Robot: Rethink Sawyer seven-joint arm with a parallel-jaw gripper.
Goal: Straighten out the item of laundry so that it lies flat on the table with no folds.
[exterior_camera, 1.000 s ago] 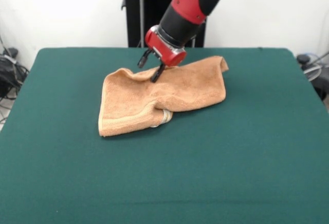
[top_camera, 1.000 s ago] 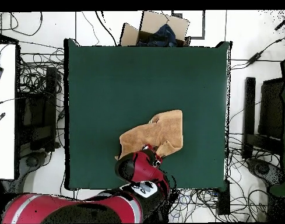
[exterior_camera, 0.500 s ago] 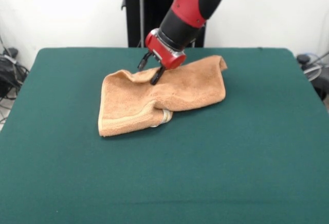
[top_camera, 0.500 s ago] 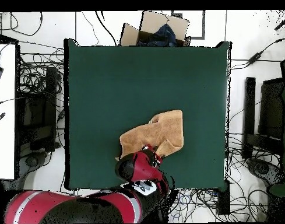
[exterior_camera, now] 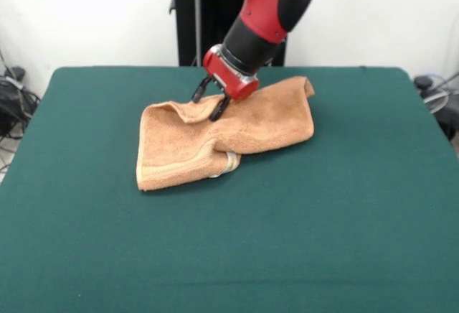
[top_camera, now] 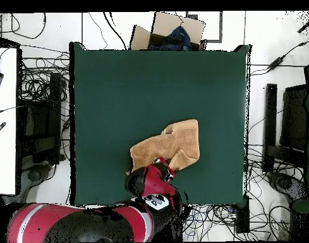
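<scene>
Towel (exterior_camera: 215, 137) work remains unfinished on the green worktop (exterior_camera: 344, 212): the peach-orange cloth lies crumpled toward the side nearest the robot's base, one half doubled over the other along a raised ridge that runs through its middle. A white tag (exterior_camera: 231, 161) peeks out beneath the overlap at the front edge, and a corner at the right end curls upward. From above, the towel (top_camera: 172, 147) shows as an irregular shape rather than a clean rectangle, with the worktop (top_camera: 119, 95) bare around it on every side. Judged from this, the folded half must be drawn out and the ridge smoothed before the cloth can count as flat.

The red and black arm reaches down over the towel's far edge, and its end effector (exterior_camera: 211, 103) stands with two dark fingers (exterior_camera: 218, 108) parted by a modest gap. The tips sit at the bunched fabric along that edge, one on each side of a raised fold, apparently touching it or just above; whether any cloth is pinched between them cannot be made out. In the overhead view the arm covers the end effector only in part.
</scene>
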